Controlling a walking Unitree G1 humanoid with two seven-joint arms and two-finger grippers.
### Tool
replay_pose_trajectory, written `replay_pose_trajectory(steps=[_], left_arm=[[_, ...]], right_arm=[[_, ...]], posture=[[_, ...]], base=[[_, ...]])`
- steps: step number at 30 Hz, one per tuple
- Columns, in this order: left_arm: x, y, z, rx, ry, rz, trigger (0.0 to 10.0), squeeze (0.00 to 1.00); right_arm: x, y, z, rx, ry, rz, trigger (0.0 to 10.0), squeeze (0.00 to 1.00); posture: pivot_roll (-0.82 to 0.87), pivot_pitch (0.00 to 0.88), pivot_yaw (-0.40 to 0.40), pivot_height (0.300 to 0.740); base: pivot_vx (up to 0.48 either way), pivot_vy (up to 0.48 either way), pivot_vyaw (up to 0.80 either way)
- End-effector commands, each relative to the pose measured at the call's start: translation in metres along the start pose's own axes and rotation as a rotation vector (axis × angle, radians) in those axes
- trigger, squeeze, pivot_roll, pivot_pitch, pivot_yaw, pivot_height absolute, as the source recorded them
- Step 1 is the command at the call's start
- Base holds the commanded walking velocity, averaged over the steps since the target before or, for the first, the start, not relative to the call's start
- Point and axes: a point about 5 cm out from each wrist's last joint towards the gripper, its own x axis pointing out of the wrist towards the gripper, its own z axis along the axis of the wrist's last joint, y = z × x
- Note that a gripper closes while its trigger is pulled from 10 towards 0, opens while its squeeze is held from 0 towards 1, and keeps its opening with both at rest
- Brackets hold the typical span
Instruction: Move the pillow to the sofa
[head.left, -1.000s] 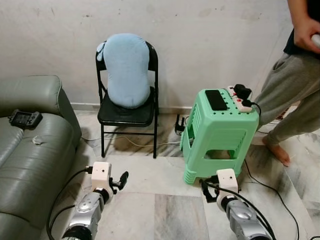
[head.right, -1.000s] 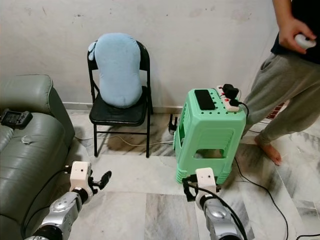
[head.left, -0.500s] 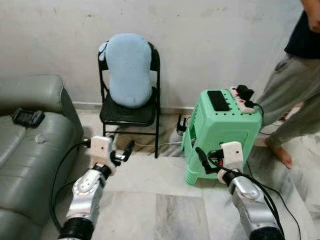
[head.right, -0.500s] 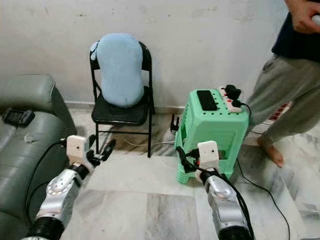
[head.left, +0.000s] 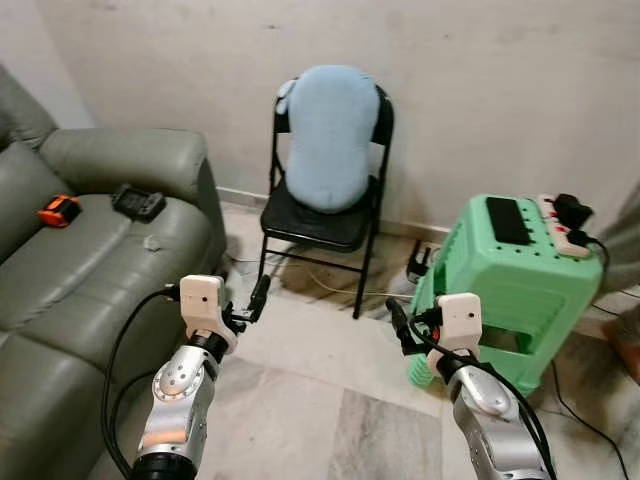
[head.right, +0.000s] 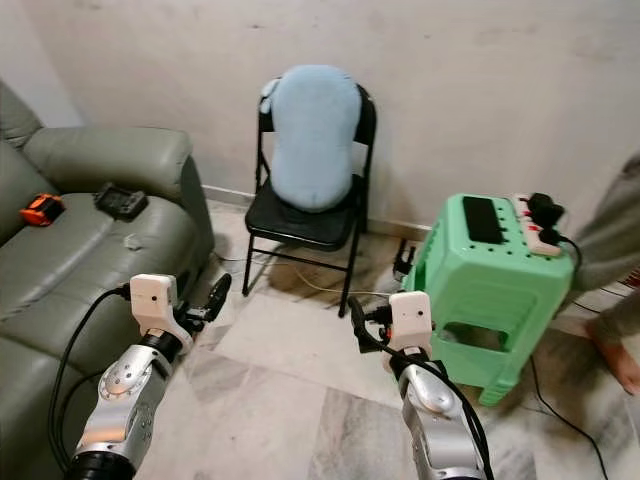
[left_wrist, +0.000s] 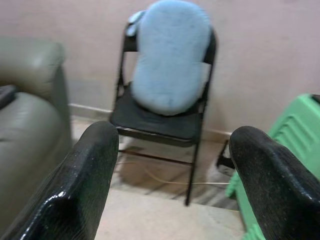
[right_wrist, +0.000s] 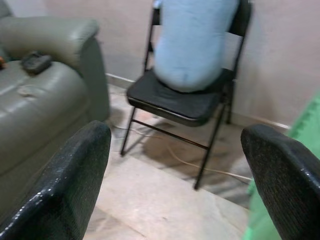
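A light blue pillow (head.left: 330, 135) stands upright on the seat of a black folding chair (head.left: 318, 226), leaning on its back against the wall. The grey-green leather sofa (head.left: 100, 250) is to the chair's left. My left gripper (head.left: 250, 305) is held out well above the floor, open and empty, short of the chair's front legs. My right gripper (head.left: 402, 330) is open and empty too, beside the green stool. Both wrist views look between wide-apart fingers at the pillow (left_wrist: 170, 55) (right_wrist: 195, 40) on the chair.
A green plastic stool (head.left: 500, 270) with a power strip (head.left: 560, 215) on top stands right of the chair. Cables run over the marble floor (head.left: 320, 330). A black controller (head.left: 138, 202) and an orange object (head.left: 60, 211) lie on the sofa. A person's leg (head.right: 610, 260) is at the right edge.
The camera has swung left: more sofa shows and the person has slid almost out of frame. Both arms have risen and reached forward since a second ago.
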Motion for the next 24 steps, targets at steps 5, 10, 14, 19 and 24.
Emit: replay_pose_trajectory(steps=[5, 10, 14, 19, 24], left_arm=[[0.002, -0.003, 0.008, -0.018, -0.01, -0.008, 10.0, 0.0], [-0.001, -0.008, 0.011, 0.018, -0.027, -0.083, 10.0, 0.0], [-0.001, -0.007, 0.011, 0.102, -0.015, -0.086, 10.0, 0.0], [0.0, -0.003, 0.011, 0.097, 0.0, -0.05, 10.0, 0.0], [0.0, -0.001, 0.01, 0.11, 0.004, -0.008, 10.0, 0.0]], right_arm=[[0.004, -0.001, 0.013, -0.011, -0.024, -0.006, 10.0, 0.0], [0.006, 0.004, 0.016, -0.007, -0.029, 0.013, 10.0, 0.0], [0.006, 0.01, 0.019, -0.001, -0.04, 0.055, 10.0, 0.0], [0.008, 0.016, 0.022, -0.027, -0.053, 0.093, 10.0, 0.0], [0.008, 0.016, 0.023, -0.029, -0.053, 0.094, 10.0, 0.0]], posture=[[-0.17, 0.0, 0.032, 0.74], [-0.16, 0.0, 0.027, 0.74], [-0.16, 0.0, 0.029, 0.74], [-0.16, 0.0, 0.031, 0.74], [-0.16, 0.0, 0.031, 0.74]], base=[[0.0, 0.0, 0.8], [0.0, 0.0, 0.8], [0.0, 0.0, 0.8], [0.0, 0.0, 0.8], [0.0, 0.0, 0.8]])
